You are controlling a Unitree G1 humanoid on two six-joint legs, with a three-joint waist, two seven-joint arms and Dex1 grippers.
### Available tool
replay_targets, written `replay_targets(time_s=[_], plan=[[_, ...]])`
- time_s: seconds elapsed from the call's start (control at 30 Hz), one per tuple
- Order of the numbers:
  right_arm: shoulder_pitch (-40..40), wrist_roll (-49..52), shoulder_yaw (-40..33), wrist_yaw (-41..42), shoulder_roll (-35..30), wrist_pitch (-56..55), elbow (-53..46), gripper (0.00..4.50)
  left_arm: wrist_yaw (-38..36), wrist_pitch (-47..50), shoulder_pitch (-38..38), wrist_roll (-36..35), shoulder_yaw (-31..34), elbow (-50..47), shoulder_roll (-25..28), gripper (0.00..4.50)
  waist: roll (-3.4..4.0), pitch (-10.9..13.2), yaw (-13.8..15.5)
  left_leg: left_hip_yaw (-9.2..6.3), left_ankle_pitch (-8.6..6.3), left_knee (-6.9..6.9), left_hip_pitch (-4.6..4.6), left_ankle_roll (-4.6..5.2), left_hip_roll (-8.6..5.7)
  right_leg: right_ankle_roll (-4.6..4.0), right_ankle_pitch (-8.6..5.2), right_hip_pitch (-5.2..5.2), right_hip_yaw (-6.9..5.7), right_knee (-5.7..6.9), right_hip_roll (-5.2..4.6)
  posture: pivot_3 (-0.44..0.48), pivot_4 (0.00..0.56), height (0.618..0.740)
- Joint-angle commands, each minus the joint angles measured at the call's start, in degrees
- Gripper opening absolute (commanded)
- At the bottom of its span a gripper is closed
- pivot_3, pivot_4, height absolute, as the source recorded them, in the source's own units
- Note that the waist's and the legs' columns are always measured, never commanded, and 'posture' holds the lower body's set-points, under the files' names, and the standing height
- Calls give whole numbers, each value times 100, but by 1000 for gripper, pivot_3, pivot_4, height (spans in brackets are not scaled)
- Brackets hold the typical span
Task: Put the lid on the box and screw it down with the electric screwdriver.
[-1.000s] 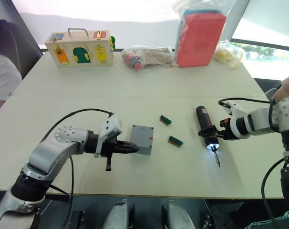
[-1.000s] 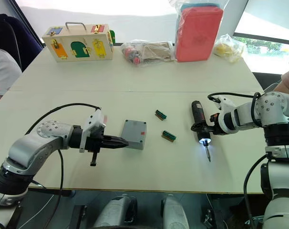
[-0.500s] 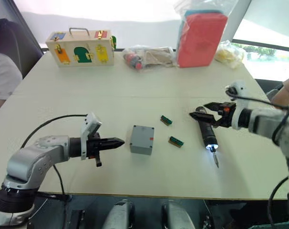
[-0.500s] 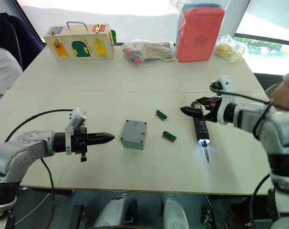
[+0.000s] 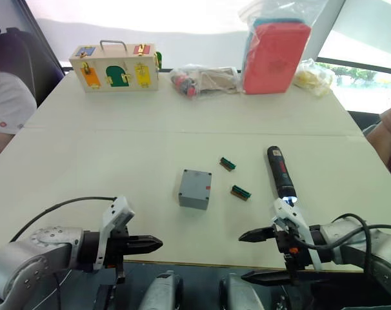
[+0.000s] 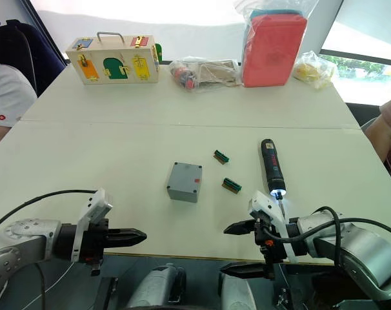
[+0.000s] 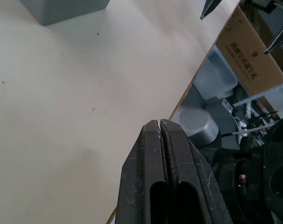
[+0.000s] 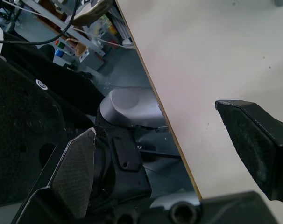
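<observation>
The small grey box [image 5: 195, 189] sits mid-table with red marks on its top. Its top is a flat grey face, apparently the lid [image 5: 197, 181], lying flush on it. The black electric screwdriver [image 5: 280, 173] lies free on the table to the box's right, tip towards me and its light on. My left gripper [image 5: 153, 244] is shut and empty at the table's front edge, well short of the box; the left wrist view has its fingertips [image 7: 160, 127] pressed together. My right gripper [image 5: 248, 257] stands open and empty at the front edge, below the screwdriver's tip.
Two green connector pieces [image 5: 228, 163] [image 5: 240, 192] lie between box and screwdriver. At the back stand a wooden latch box [image 5: 115, 66], a clear bag of parts [image 5: 205, 79], a red pack [image 5: 273, 51] and a yellow bag [image 5: 311, 74]. People sit at both sides [image 5: 5, 116] [image 5: 389, 132].
My right gripper let go of the screwdriver, which now lies on the table. Both arms have drawn back from the box and the screwdriver to the table's front edge.
</observation>
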Motion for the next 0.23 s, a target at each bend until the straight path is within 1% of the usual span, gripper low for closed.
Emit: replay_targets(time_s=[0.03, 0.23], plan=[[-176, 69, -35, 155, 36, -23, 25, 4493, 71, -174, 124, -81, 188, -227, 30, 0, 0, 0, 2, 0, 0, -1, 0, 0, 0, 0, 0, 0, 0, -1, 0, 0, 150, 738], [-341, 24, -30, 345, 29, -32, 245, 4493, 195, -357, 313, -99, 256, -325, -29, 0, 0, 0, 2, 0, 0, -4, 0, 0, 0, -1, 0, 1, 0, -7, -1, 0, 150, 738]])
